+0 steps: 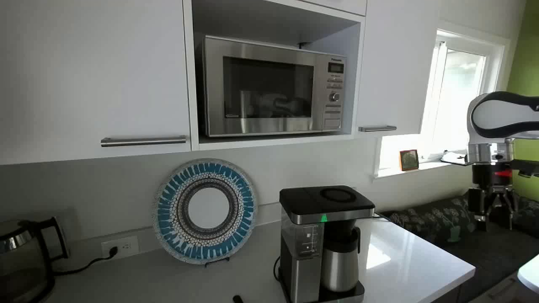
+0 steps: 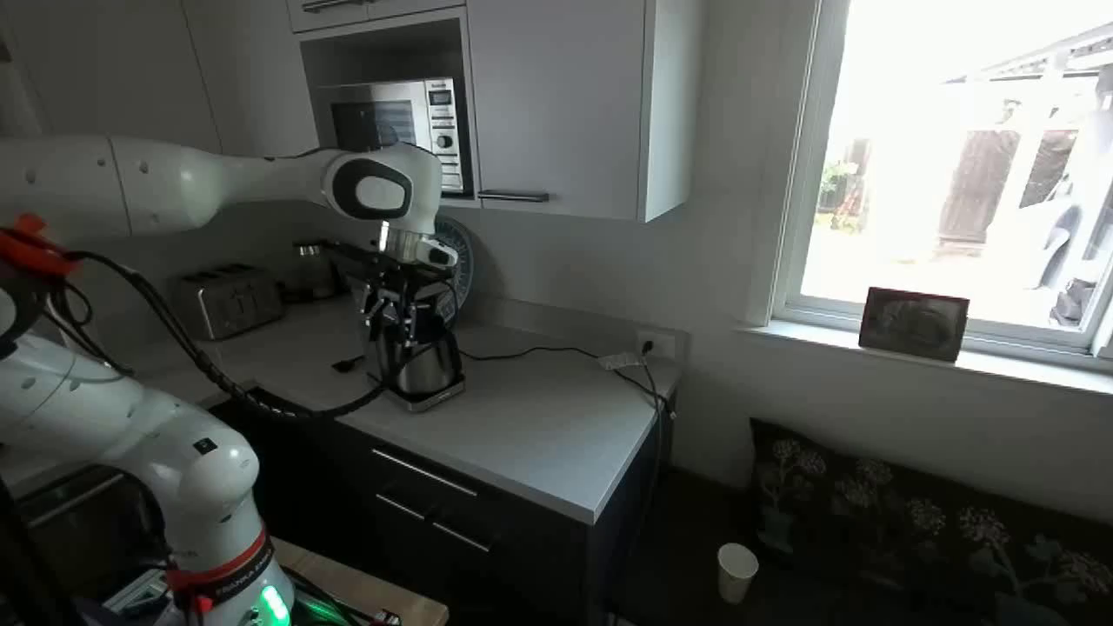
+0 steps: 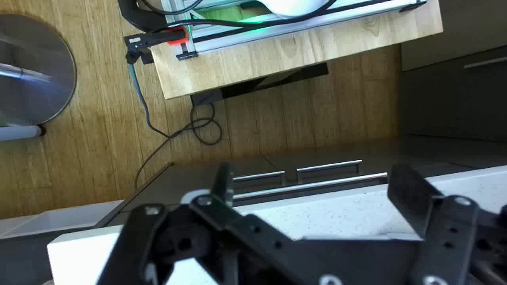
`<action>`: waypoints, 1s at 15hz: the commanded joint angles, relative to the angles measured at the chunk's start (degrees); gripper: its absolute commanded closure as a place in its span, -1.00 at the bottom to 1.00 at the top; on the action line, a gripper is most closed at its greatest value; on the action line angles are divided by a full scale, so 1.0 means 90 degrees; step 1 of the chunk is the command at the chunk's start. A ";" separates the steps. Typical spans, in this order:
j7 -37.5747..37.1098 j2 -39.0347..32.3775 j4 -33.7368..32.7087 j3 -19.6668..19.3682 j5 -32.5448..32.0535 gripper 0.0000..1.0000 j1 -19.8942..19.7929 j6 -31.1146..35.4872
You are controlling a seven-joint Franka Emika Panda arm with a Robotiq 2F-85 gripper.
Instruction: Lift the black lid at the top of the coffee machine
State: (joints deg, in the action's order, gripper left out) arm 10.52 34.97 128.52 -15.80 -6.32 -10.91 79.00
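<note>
the claw [image 3: 315,186] hangs pointing down, spread wide, with nothing in its grip. the lid [image 1: 326,198] lies flat on top of the machine [image 1: 307,269], unlifted and well to the left of the claw in an exterior view, its longer side seeming to run roughly toward the claw. so the coming move probably turns on a sideways reach that way before any lifting.

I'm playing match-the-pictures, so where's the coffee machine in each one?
In an exterior view, the coffee machine sits low, right of centre.
In an exterior view, the coffee machine is left of centre, partly hidden.
In the wrist view, it doesn't show.
Shared landmark: the pale counter, in all three, low down in the wrist view.
</note>
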 commanded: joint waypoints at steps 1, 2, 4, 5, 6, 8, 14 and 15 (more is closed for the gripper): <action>0.0005 -0.0009 -0.0015 0.0003 0.0003 -1.00 -0.0005 -0.0012; 0.0005 -0.0009 -0.0015 0.0003 0.0003 -1.00 -0.0005 -0.0011; -0.0029 -0.0028 -0.0007 -0.0011 0.0089 -1.00 0.0014 0.0215; 0.0030 -0.0015 -0.0015 -0.0056 0.0318 -1.00 0.0085 0.0491; 0.0104 -0.0013 -0.0080 -0.0091 0.0644 -1.00 0.0181 0.0749; 0.0140 -0.0114 -0.0246 -0.0080 0.1280 -1.00 0.0322 0.1123; 0.0757 -0.0404 -0.0460 -0.0205 0.3209 -1.00 0.0801 0.2168; 0.0951 -0.0454 -0.0456 -0.0249 0.3529 -1.00 0.0879 0.2293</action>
State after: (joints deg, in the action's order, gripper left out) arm 14.23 33.18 125.65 -16.03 18.59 -5.50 97.20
